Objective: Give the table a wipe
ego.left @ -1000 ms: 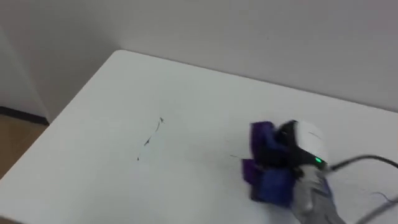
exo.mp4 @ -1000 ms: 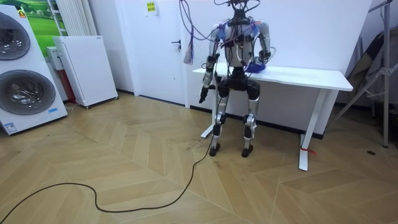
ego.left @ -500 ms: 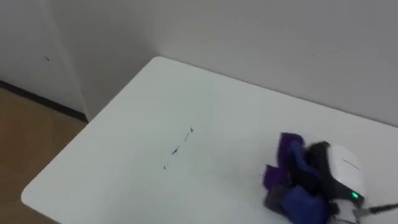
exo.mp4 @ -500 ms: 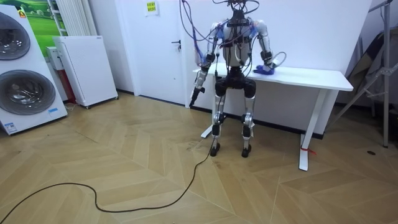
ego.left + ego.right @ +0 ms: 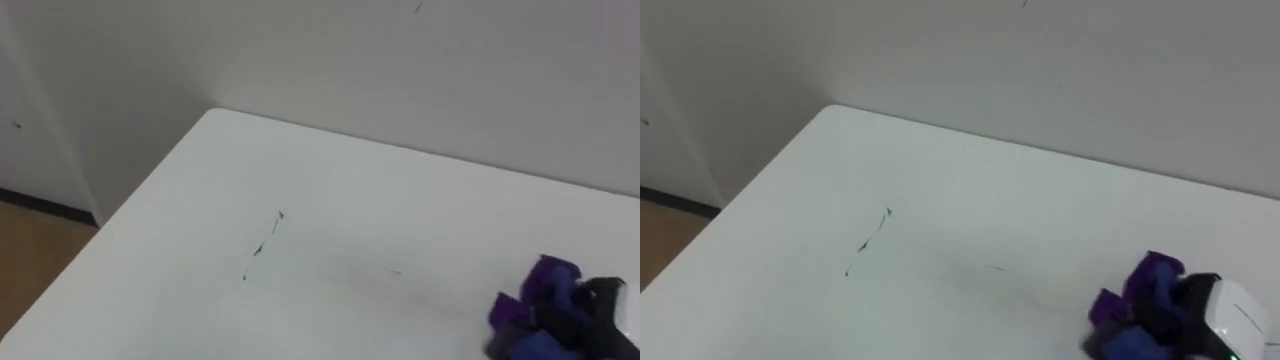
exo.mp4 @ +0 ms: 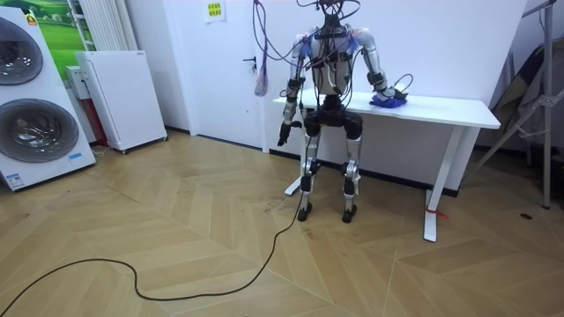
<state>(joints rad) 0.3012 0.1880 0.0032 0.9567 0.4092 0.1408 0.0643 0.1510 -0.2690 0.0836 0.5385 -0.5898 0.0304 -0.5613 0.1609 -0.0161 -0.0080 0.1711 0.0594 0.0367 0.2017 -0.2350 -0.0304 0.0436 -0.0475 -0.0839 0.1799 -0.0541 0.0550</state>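
left hand (image 6: 284, 134) hangs at the robot's side, fully open. dark marks (image 5: 868, 243) on the white table (image 5: 970, 190) lie well left of the right hand (image 5: 1225, 312), whose fingers clutch a purple cloth (image 5: 1145, 285) on the tabletop.

One table, one cloth, two hands.
One white table (image 5: 330, 190) bore one purple cloth (image 5: 1143, 287) at the right hand (image 5: 1228, 318), with three short dark marks (image 5: 260, 249) well to that hand's left. One left hand (image 6: 284, 136) hung apart.
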